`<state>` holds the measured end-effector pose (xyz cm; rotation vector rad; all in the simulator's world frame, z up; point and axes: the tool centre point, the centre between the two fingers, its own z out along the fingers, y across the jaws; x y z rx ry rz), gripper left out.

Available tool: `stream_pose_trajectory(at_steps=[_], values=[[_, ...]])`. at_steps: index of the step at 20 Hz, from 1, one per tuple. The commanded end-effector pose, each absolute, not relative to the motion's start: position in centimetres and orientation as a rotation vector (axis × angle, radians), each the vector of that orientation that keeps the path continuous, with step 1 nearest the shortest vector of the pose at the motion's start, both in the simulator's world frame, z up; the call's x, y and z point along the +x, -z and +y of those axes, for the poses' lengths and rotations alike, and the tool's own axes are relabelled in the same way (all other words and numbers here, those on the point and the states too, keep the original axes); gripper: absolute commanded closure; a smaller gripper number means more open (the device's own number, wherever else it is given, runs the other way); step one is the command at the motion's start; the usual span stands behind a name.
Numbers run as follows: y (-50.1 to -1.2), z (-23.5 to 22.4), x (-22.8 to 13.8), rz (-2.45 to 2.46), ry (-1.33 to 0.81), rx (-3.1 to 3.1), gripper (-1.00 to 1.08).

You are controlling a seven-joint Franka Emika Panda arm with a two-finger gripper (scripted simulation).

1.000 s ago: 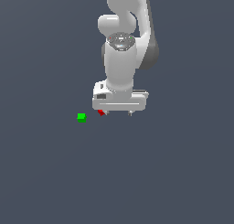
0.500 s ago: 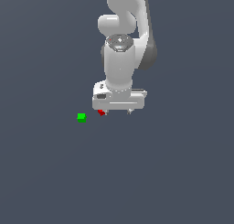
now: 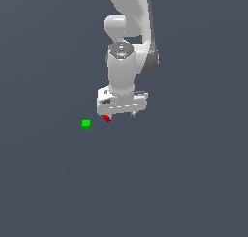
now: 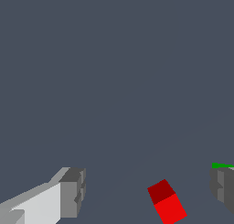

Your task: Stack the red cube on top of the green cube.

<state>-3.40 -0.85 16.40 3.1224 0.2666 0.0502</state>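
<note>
The red cube (image 3: 107,118) lies on the dark floor, just under the gripper's edge on the exterior view's left side. The green cube (image 3: 86,124) sits apart from it, a short way further to the exterior view's left. My gripper (image 3: 121,115) hangs low over the floor, open and empty. In the wrist view the red cube (image 4: 167,202) lies between the two fingers, nearer one of them, with the gripper (image 4: 146,193) still above it. A thin strip of the green cube (image 4: 222,165) shows behind one fingertip (image 4: 223,185).
Only the bare dark grey floor (image 3: 184,183) surrounds the two cubes. The white arm (image 3: 127,47) rises above the gripper.
The gripper hand has shifted and turned slightly toward the exterior view's left. Both cubes have stayed where they were.
</note>
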Motion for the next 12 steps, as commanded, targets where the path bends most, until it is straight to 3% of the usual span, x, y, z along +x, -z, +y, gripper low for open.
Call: stream_pose_trajectory(at_steps=[1, 12], values=[[-15.4, -1.4, -4.7, 0.342, -0.045, 3.116, -0.92], [-11.2, -4.8, -9.8, 0.675, -0.023, 3.065, -0.92]])
